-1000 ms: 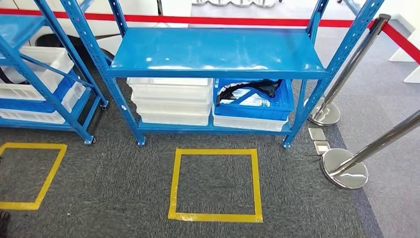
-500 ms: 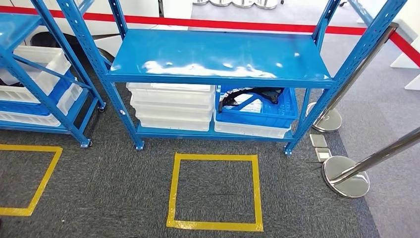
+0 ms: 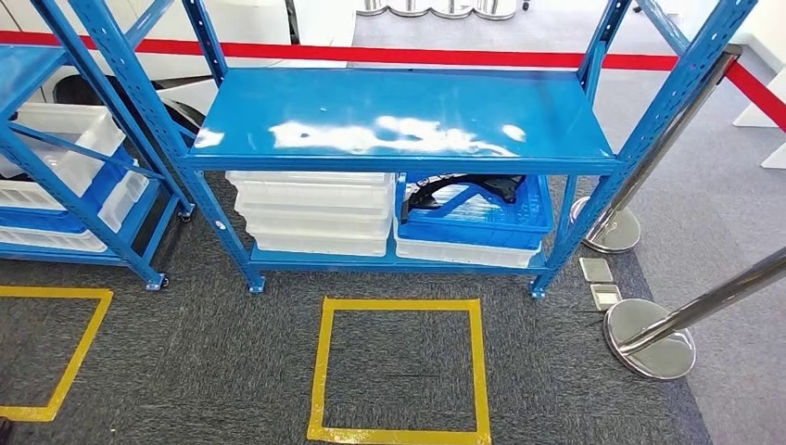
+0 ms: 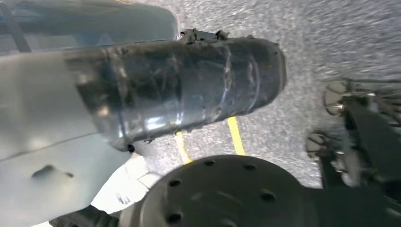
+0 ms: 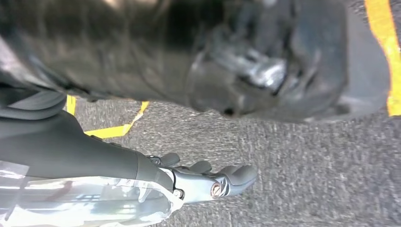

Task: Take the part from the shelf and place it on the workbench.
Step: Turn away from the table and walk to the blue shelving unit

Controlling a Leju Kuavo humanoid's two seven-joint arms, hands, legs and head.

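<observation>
A black part [image 3: 461, 191] lies in a blue crate [image 3: 473, 224] on the lower right level of the blue shelf [image 3: 399, 125]. That crate rests on a white bin. The shelf's top board is bare and glossy. My right hand [image 5: 213, 182] hangs over the grey carpet with its fingers stretched out and nothing in them. In the left wrist view the pale grey cover of my left hand [image 4: 38, 137] is close and blurred, and its fingers cannot be made out.
Stacked white bins [image 3: 315, 213] fill the lower left of the shelf. A yellow taped square [image 3: 399, 304] marks the carpet in front. A second blue rack [image 3: 56, 167] stands at left. Two chrome posts [image 3: 649, 338] with a red belt [image 3: 463, 57] stand at right.
The whole head view has shifted: the shelf and the taped square sit lower in the picture, so the camera has moved. Nothing on the shelf has changed place.
</observation>
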